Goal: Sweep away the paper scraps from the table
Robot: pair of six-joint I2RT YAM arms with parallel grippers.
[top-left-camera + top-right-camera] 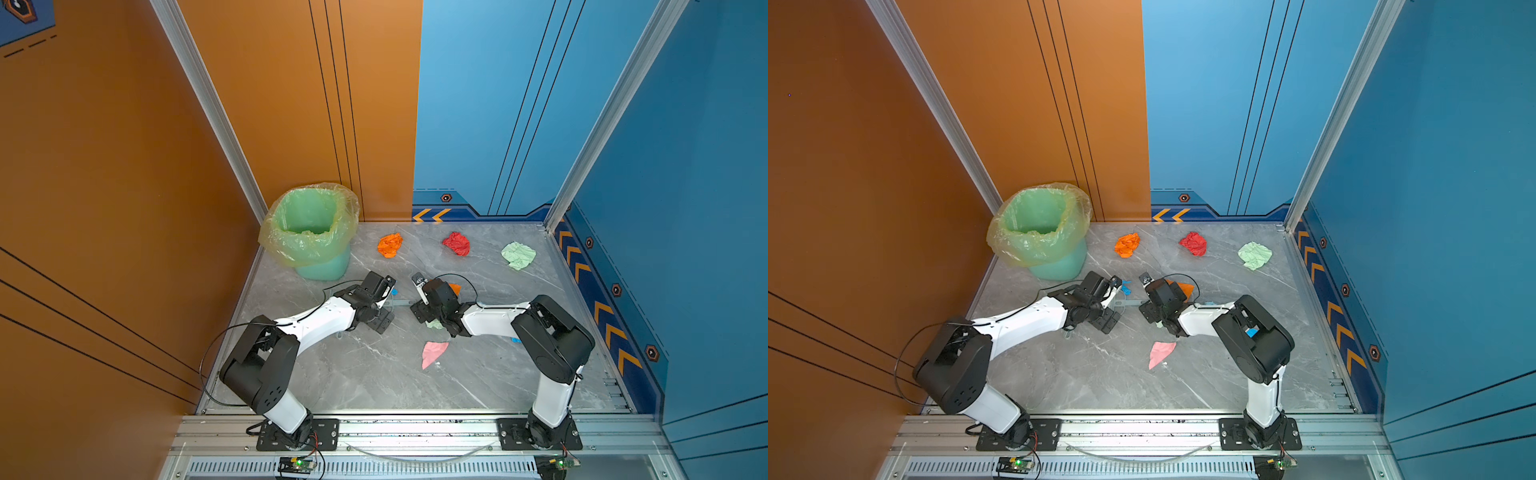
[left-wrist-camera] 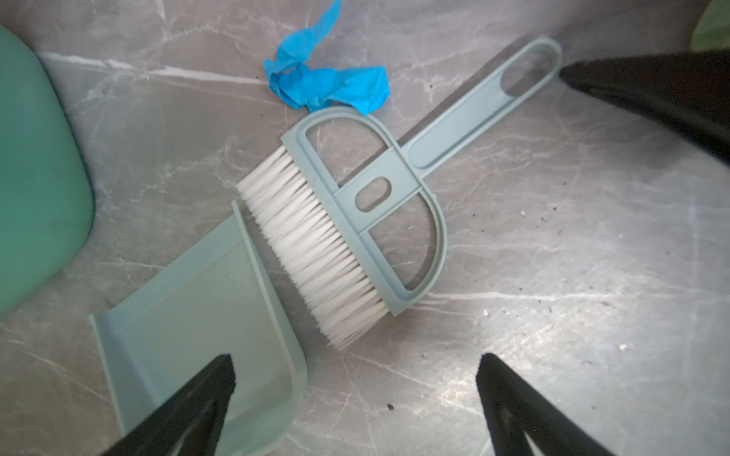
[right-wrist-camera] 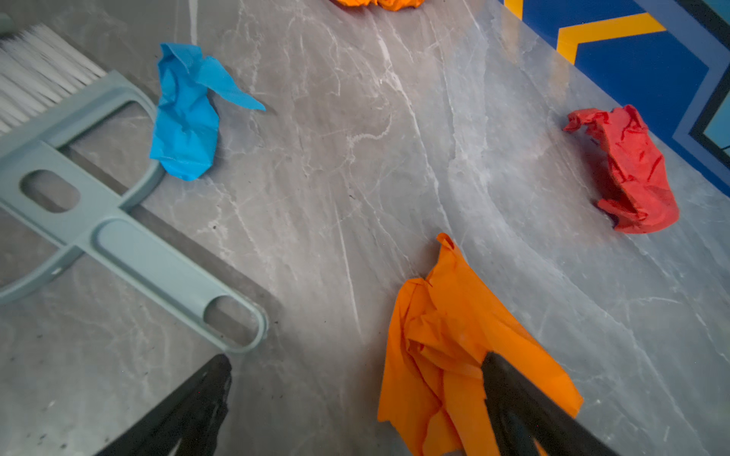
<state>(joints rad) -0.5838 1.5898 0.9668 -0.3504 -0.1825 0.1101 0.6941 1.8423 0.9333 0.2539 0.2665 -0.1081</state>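
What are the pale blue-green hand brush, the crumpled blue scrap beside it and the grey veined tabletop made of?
The pale blue-green hand brush looks like moulded matte plastic: rounded edges, cut-out slots; its white bristles seem synthetic. The crumpled blue scrap looks like thin paper, holding sharp creases. The grey veined tabletop looks like polished marble or marble-print laminate; glossy, but which is unclear.

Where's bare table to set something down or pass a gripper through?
Widest bare table: the near strip between the pink scrap and the front rail. Also free: the stretch between the pale green scrap and the right arm. Crowded: the middle, where brush, dustpan, blue scrap and orange scrap cluster under left gripper and right gripper.
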